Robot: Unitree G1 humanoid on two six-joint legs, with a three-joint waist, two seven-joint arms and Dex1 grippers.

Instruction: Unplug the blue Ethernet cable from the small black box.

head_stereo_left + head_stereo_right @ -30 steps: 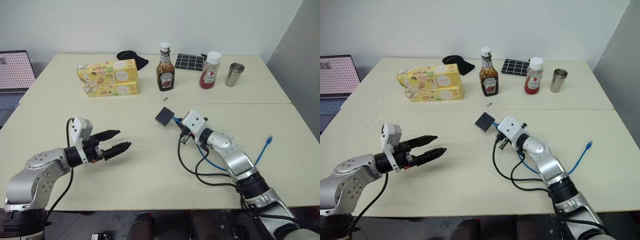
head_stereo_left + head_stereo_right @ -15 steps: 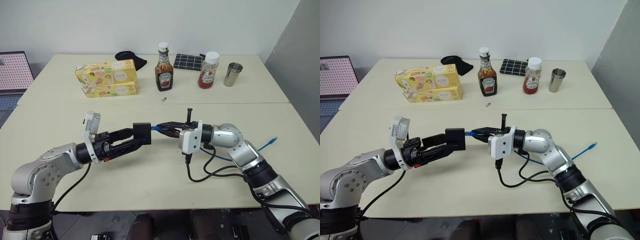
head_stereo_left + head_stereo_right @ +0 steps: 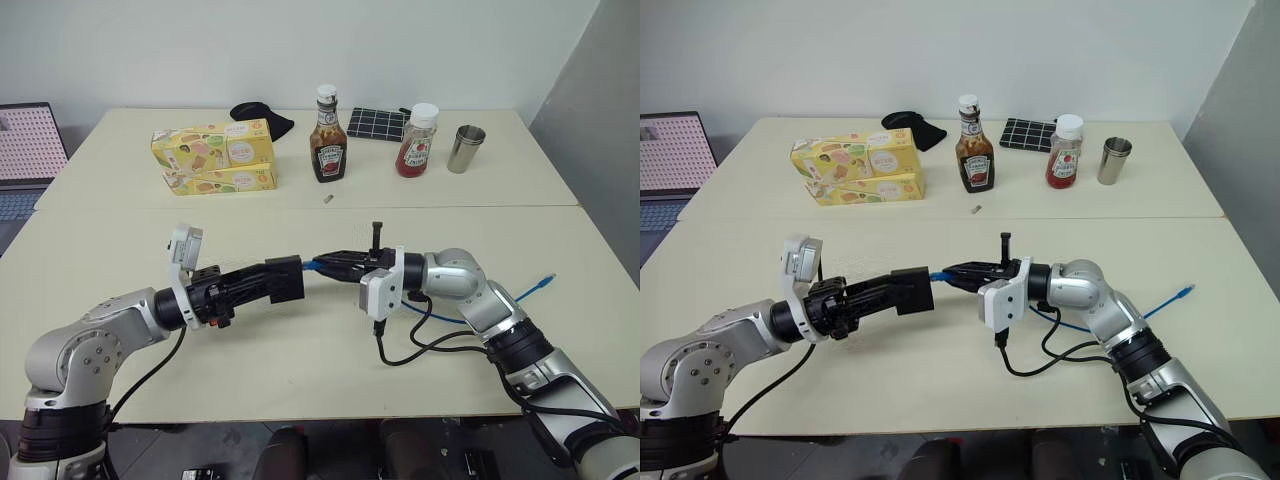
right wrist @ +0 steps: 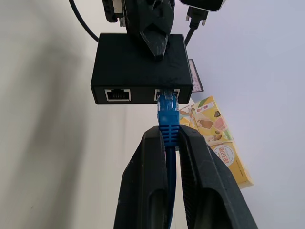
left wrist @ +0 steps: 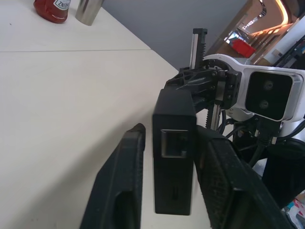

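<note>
The small black box [image 3: 285, 279] hangs above the front half of the table, with my left gripper [image 3: 276, 281] closing on its two sides. In the left wrist view the box [image 5: 174, 157] sits upright between the two black fingers [image 5: 125, 167]. My right gripper [image 3: 322, 264] points left at the box and is shut on the blue Ethernet cable [image 4: 167, 114] just behind its plug. The plug still sits in the box's right-hand port [image 4: 167, 93]. The cable trails back past the right arm, and its free end [image 3: 541, 281] lies on the table at the right.
At the back of the table stand two stacked yellow boxes [image 3: 213, 157], a brown sauce bottle [image 3: 329, 135], a ketchup bottle [image 3: 417, 141] and a metal cup [image 3: 467, 148]. A black grid pad [image 3: 380, 124] and a black cloth [image 3: 262, 115] lie behind them. A laptop [image 3: 25, 140] is far left.
The two arms came together over the table's front, the right one bringing the box by its cable. The left fingers, open around the box half a second ago, are closing on it.
</note>
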